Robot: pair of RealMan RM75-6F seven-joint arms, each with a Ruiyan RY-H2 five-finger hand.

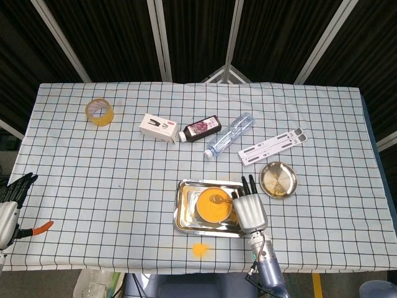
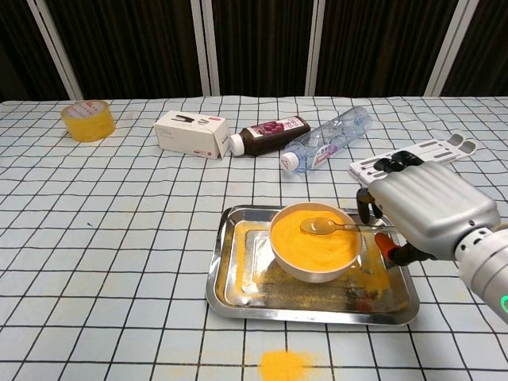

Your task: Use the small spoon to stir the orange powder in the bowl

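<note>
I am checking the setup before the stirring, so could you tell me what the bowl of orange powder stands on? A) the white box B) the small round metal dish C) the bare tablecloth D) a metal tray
D: the bowl of orange powder stands inside the rectangular metal tray, with the spoon lying across its rim; the round dish sits apart to the right.
</note>
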